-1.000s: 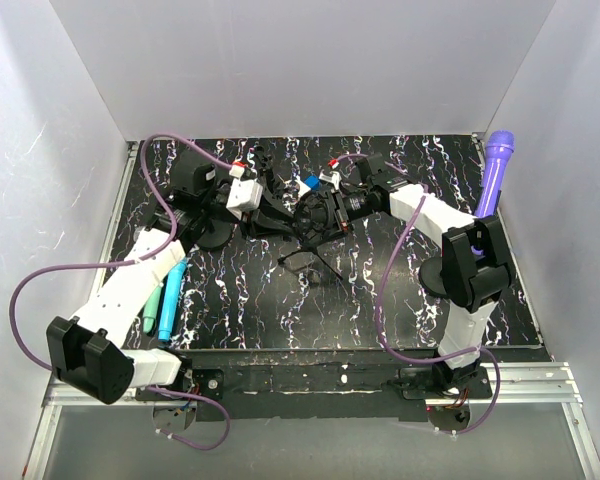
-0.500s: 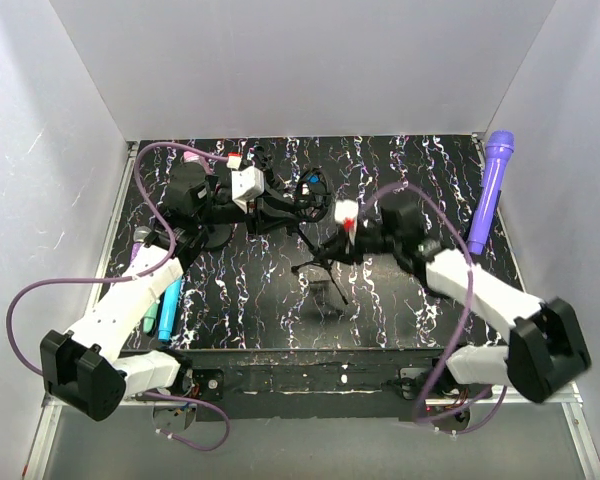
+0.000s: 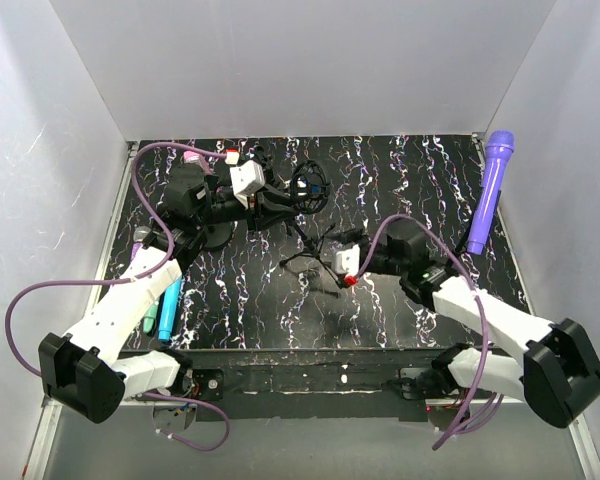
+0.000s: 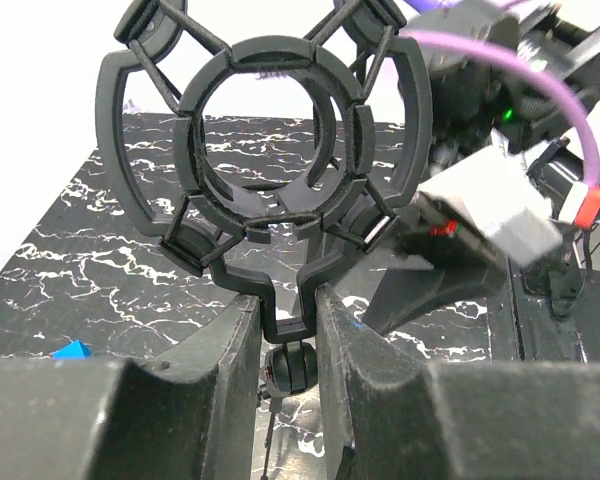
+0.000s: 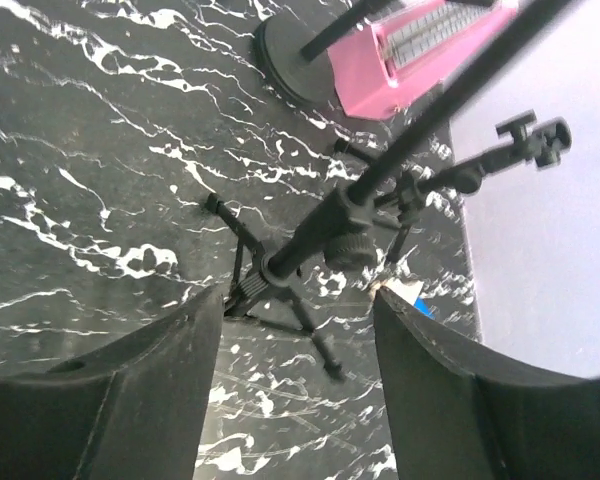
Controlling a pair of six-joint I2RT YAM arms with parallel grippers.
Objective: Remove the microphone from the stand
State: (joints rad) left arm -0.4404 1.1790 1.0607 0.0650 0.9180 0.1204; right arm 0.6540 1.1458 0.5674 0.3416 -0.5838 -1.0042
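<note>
My right arm still reaches over the middle of the table; the right gripper (image 5: 298, 300) hangs released, fingers spread over the stand (image 5: 310, 245). The left gripper (image 4: 285, 330) is clenched on the stem of the ring cradle (image 4: 270, 52), at the far side. The purple microphone (image 3: 492, 190) is held up on another stand by the right wall, well apart from the stand.

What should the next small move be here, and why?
Probably close the right gripper on the stand pole: its jaws are open either side of it, while the left gripper is shut on the mount stem. Steadying the stand should let the left arm pull the mount free.
</note>
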